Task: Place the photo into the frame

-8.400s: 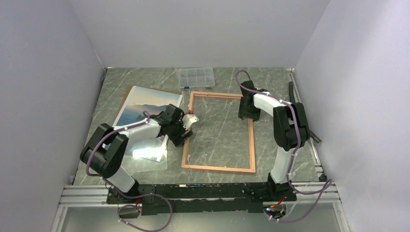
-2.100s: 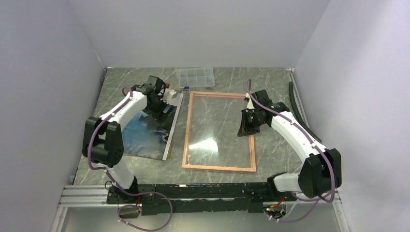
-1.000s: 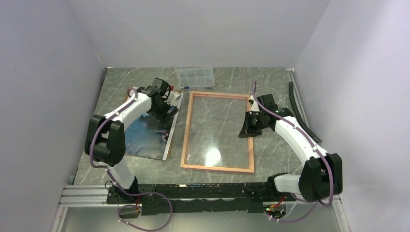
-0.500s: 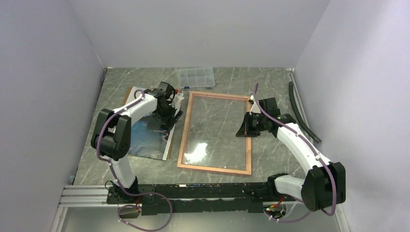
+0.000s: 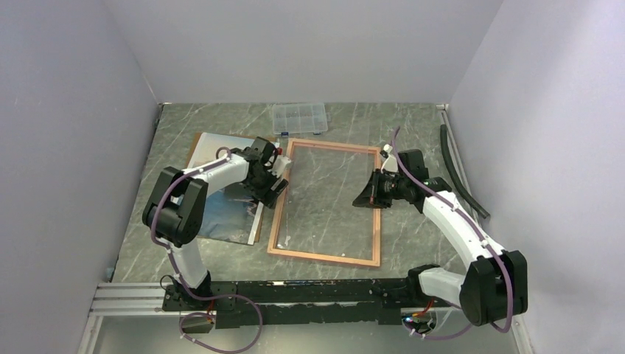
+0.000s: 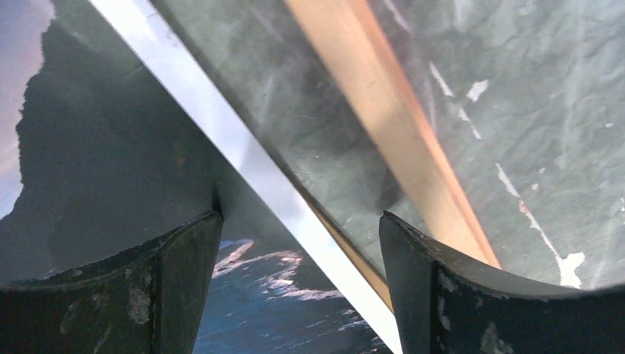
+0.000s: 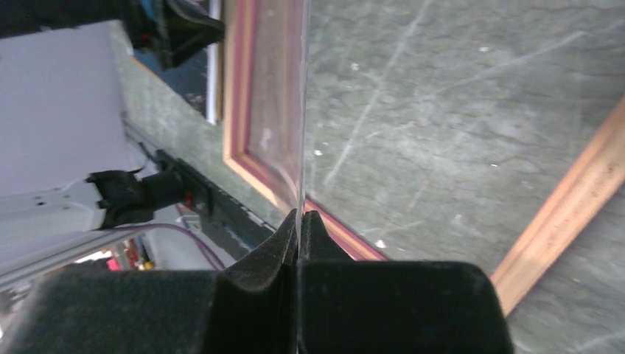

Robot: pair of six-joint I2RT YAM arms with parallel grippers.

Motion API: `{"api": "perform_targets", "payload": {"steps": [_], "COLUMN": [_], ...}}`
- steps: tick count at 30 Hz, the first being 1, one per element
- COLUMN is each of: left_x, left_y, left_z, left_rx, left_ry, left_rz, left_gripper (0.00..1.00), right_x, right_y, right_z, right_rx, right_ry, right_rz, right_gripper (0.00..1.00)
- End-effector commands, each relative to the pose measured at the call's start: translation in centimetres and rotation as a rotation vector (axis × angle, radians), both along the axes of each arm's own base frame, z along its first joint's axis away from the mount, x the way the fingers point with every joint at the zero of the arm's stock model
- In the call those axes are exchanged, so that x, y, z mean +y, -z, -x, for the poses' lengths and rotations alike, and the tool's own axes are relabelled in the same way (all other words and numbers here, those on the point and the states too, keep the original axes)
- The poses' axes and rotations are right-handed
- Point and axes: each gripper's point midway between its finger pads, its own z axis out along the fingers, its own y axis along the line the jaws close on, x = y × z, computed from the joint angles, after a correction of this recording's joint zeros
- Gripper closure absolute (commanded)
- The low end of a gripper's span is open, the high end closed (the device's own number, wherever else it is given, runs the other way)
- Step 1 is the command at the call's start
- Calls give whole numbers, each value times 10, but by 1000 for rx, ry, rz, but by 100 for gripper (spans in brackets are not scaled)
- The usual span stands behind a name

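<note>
Green marble tabletop, pale walls all round, and the frame (image 5: 324, 256) lies flat in the middle, slightly askew, brown side up. Over on the robot's right, the right gripper (image 7: 298, 217) is clenched hard on the edge of the clear pane (image 7: 304, 133) – a thin pinch, with the sheet seen edge-on and tipped up off the table. The photo (image 5: 228, 214) sits left of the frame on its brown backing board (image 5: 196, 146), white border just beside the frame's left rail. Above that border hangs the left gripper (image 6: 298, 221), released, jaws wide and straddling the edge, gripping nothing.

Now the dangers. That pinch on the pane is slim: any twist of the wrist and the sheet could slip out or drag the frame further askew. On the left, closing low could catch backing board and print together, or scuff the glossy face – and with the rail so near, the photo's edge may jam against it when lifted.
</note>
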Motion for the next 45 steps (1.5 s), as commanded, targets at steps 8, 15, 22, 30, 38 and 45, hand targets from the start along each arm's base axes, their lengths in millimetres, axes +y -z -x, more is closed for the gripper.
{"api": "perform_targets", "payload": {"steps": [8, 15, 22, 30, 38, 45], "left_x": [-19, -23, -22, -18, -2, 32], "left_y": [4, -2, -1, -13, -49, -83], "left_z": [7, 19, 24, 23, 6, -18], "left_rx": [-3, 34, 86, 91, 84, 7], "left_ry": [25, 25, -13, -36, -102, -183], "left_rz": [48, 93, 133, 163, 255, 291], "left_gripper": [18, 22, 25, 25, 22, 12], "right_x": [28, 30, 25, 26, 28, 40], "right_y": [-60, -85, -97, -103, -137, -110], "right_z": [-2, -2, 4, 12, 15, 5], "right_rx": [-121, -166, -218, -266, -389, -321], "right_ry": [-26, -20, -10, -36, -116, -129], "right_rz": [-272, -326, -301, -330, -343, -435], "right_gripper": [100, 100, 100, 100, 100, 100]}}
